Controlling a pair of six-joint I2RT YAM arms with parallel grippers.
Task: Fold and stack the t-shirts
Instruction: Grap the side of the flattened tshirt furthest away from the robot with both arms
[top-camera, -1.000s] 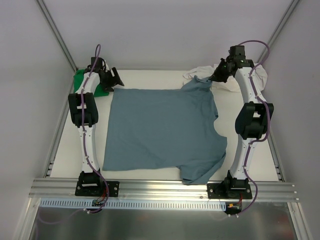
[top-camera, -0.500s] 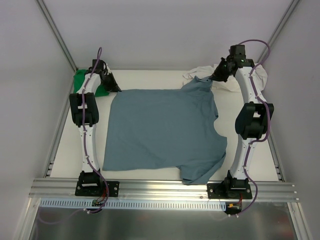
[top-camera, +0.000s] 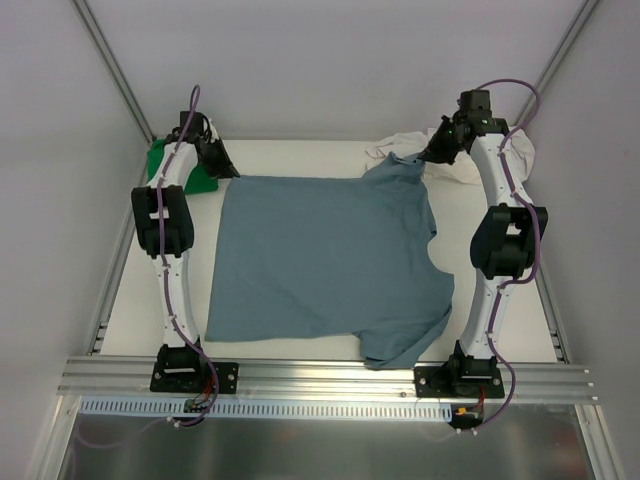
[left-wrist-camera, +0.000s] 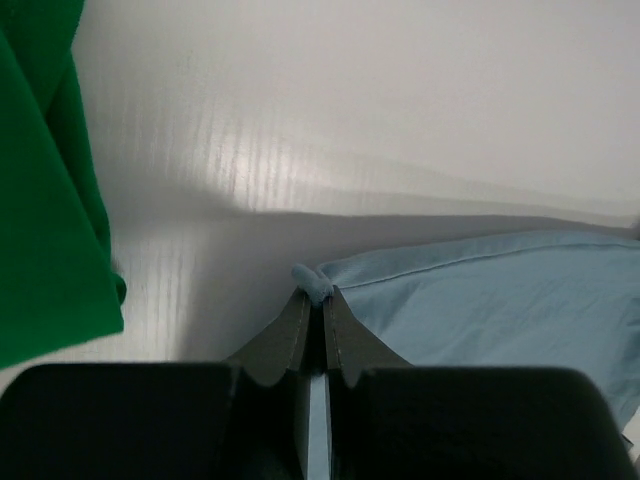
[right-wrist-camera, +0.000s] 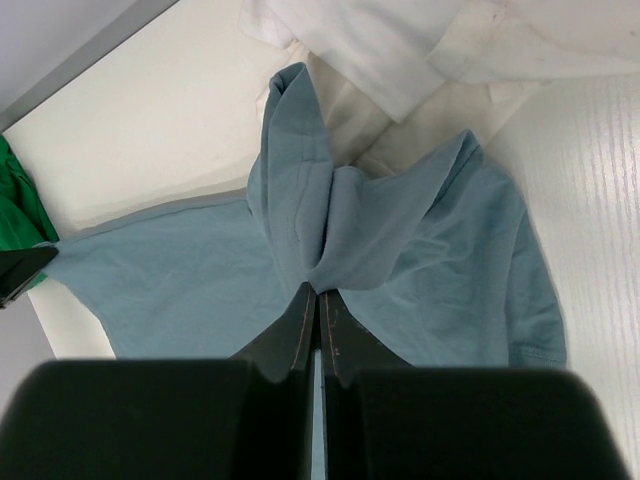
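Note:
A slate-blue t-shirt (top-camera: 325, 260) lies spread flat over the middle of the table. My left gripper (top-camera: 228, 171) is shut on its far left corner (left-wrist-camera: 313, 283), a small bunch of blue cloth pinched at the fingertips. At the far right my right gripper (top-camera: 428, 155) is shut on the blue t-shirt's sleeve (right-wrist-camera: 330, 225), which is lifted into a peak. A green t-shirt (top-camera: 168, 165) lies folded at the far left, also seen in the left wrist view (left-wrist-camera: 45, 190). A cream t-shirt (top-camera: 455, 165) lies bunched at the far right behind the sleeve (right-wrist-camera: 440, 40).
White table surface (top-camera: 290, 158) shows beyond the blue shirt and along its sides. Grey enclosure walls rise close on the left, right and back. A metal rail (top-camera: 320, 380) carrying both arm bases runs along the near edge.
My left gripper has closed on the blue shirt's far left corner and moved up a little. The right arm has held still with the sleeve.

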